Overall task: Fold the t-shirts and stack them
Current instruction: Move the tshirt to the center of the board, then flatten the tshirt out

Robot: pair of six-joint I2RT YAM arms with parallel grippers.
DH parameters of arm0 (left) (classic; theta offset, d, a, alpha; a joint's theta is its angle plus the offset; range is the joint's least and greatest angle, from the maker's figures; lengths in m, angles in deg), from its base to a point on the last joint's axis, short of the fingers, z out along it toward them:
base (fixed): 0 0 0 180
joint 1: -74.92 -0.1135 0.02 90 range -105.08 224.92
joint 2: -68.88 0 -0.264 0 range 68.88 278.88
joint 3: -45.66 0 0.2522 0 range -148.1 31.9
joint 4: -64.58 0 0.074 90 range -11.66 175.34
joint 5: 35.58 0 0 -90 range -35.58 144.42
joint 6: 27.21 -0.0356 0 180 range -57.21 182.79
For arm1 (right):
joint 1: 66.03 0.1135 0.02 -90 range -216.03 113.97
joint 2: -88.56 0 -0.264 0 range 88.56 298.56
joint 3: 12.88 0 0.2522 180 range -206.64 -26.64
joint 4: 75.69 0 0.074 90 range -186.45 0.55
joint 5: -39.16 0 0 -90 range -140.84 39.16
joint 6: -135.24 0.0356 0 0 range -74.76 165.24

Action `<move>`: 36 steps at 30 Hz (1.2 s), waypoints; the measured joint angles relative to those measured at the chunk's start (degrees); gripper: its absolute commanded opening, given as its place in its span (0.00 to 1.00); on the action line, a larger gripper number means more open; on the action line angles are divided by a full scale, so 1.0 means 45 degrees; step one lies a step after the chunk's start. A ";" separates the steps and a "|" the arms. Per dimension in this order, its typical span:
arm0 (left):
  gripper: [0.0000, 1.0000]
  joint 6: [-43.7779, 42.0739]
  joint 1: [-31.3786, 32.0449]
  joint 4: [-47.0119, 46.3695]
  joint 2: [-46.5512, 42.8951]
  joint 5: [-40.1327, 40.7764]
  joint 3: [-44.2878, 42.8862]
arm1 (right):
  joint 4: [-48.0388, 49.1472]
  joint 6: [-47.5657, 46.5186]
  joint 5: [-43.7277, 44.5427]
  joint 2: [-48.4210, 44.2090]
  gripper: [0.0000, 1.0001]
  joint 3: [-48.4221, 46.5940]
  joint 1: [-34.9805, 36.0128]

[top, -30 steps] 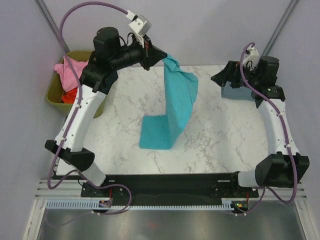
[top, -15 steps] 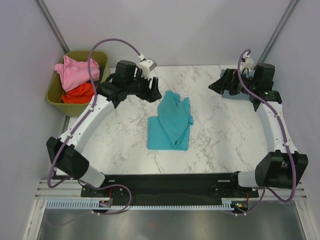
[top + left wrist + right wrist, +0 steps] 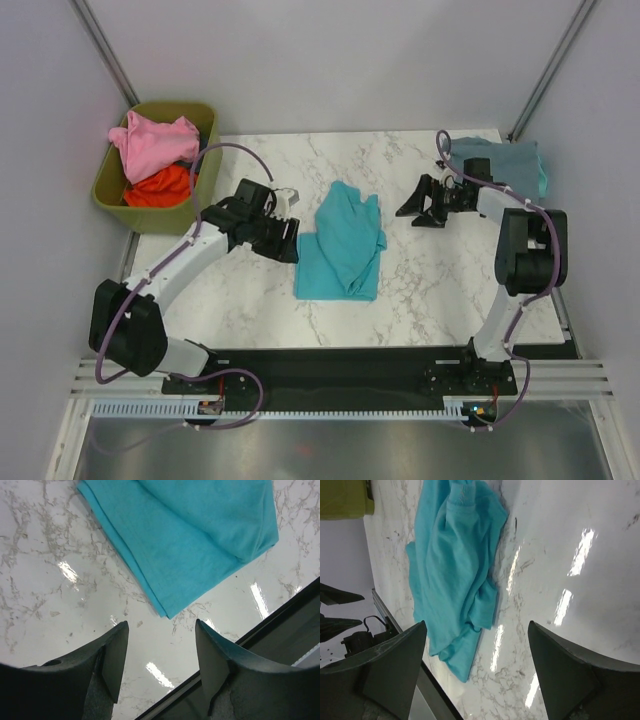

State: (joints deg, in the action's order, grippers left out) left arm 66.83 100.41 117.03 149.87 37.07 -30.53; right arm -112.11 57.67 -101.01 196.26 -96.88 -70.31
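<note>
The bright teal cloth t-shirt (image 3: 340,248) has dropped, long axis near-to-far, just right of your part-open, empty left gripper (image 3: 286,239); your wide-open, empty right gripper (image 3: 412,214) is farther off

counter (image 3: 430,275): white marble, glossy, catching glare | bin (image 3: 170,106): olive-green, just off its far-left corner

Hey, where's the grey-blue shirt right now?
In the top view, the grey-blue shirt lies at the table's far right corner, behind the right gripper, apart from the teal shirt in the middle.
</note>
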 measured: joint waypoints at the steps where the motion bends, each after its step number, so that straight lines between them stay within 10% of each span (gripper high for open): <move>1: 0.63 0.0005 0.0005 -0.0005 0.0000 -0.0121 0.0117 | -0.0010 0.0044 -0.0121 0.0447 0.89 -0.0335 0.0015; 17: 0.64 0.0000 0.0000 -0.0049 0.0850 0.0214 0.0185 | 0.0981 0.0933 -0.0899 0.4609 0.77 -0.4216 0.1977; 20: 0.64 0.0000 -0.0005 -0.0068 0.0869 0.0418 0.0024 | 0.0918 0.1054 -0.1117 0.4872 0.65 -0.4235 0.2035; 25: 0.64 -0.0005 -0.0005 -0.0068 0.1185 0.0525 -0.0223 | 0.0840 0.1015 -0.1064 0.5037 0.00 -0.4668 0.1899; 36: 0.61 -0.0117 -0.0005 -0.0131 0.1506 0.0952 -0.1214 | -0.3512 -0.2200 -0.0544 0.4575 0.00 -0.9675 0.1923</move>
State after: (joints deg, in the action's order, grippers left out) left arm 66.30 100.39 116.44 156.65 41.36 -36.00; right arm -127.91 47.77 -103.46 216.85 -140.42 -61.65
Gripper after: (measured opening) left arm 0.632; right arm 0.010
